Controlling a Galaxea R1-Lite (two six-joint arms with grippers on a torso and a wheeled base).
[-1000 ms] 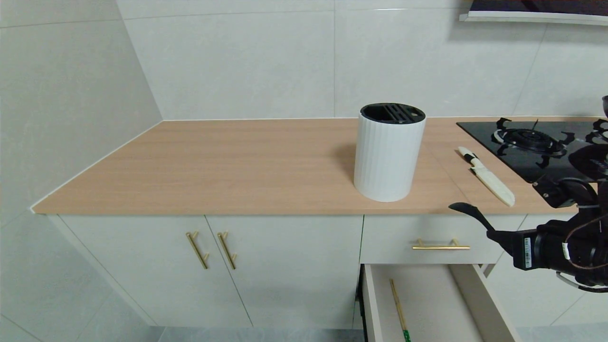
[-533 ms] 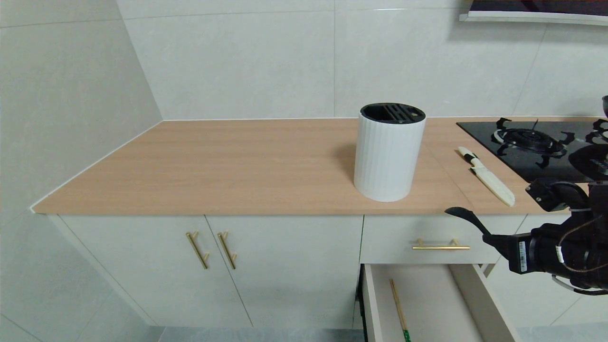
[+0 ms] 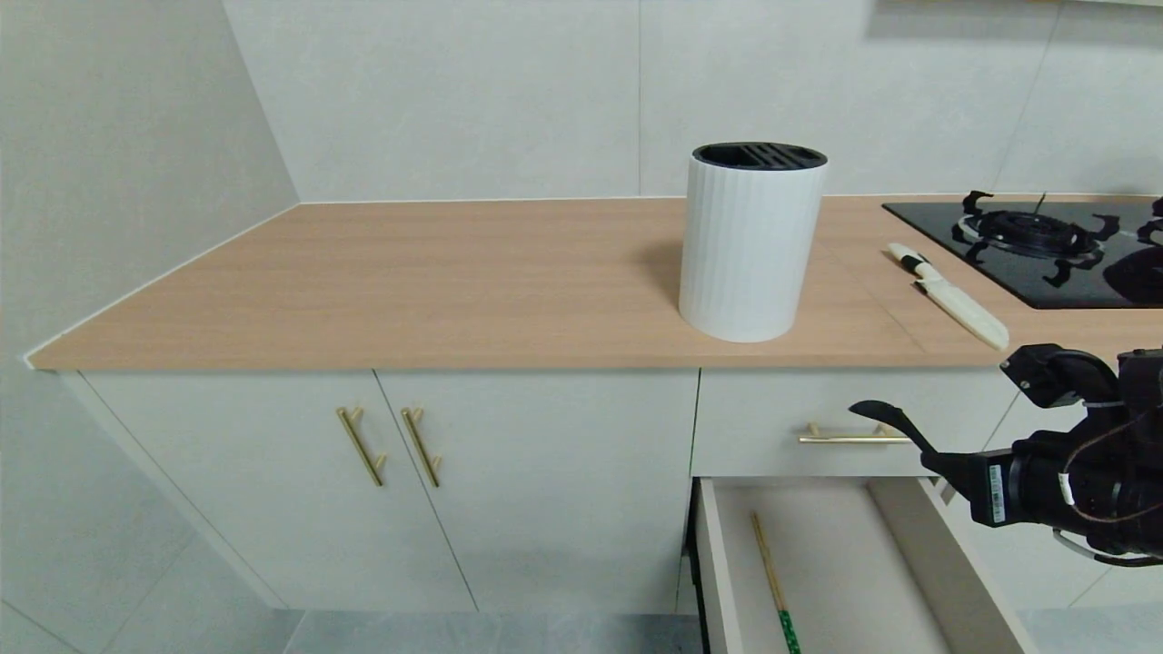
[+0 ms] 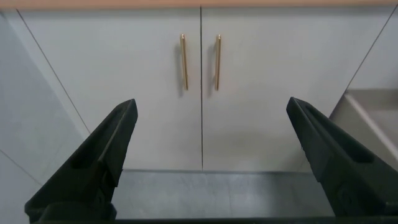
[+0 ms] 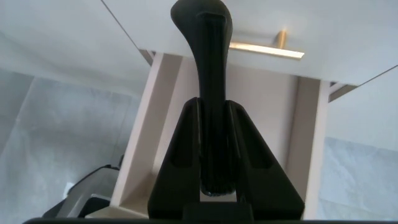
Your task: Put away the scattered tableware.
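The right gripper (image 3: 945,459) hangs below and to the right of the white ribbed cylindrical holder with a black slotted top (image 3: 750,245). Its fingers are clamped on a slim, glossy black utensil with a rounded end (image 3: 889,420). Which end of the utensil that is cannot be told.

The utensil juts out level, close in front of the brass bar handle of the shut drawer (image 3: 849,439) under the holder. It sits above the inside of the pulled-out pale drawer (image 3: 845,563) one tier lower. A wooden chopstick with a green tip (image 3: 772,572) lies in that open drawer.

The grip looks to sit far back on the shaft, so most of the length hangs free. Any swing could knock the tip against the brass handle or the drawer front and twist the utensil in the fingers. If it is let go here, it could strike the drawer wall.

If the utensil is meant for the holder, a slanted entry into the slots could tip the tall cylinder.

A cream-handled knife with a pale blade (image 3: 949,295) lies on the wooden counter (image 3: 409,282) just right of the holder, near the edge. A careless sweep of the arm could push it off.

The left gripper (image 4: 211,112) is spread wide and empty, facing the cabinet doors (image 4: 199,93) below and to the left of the holder.
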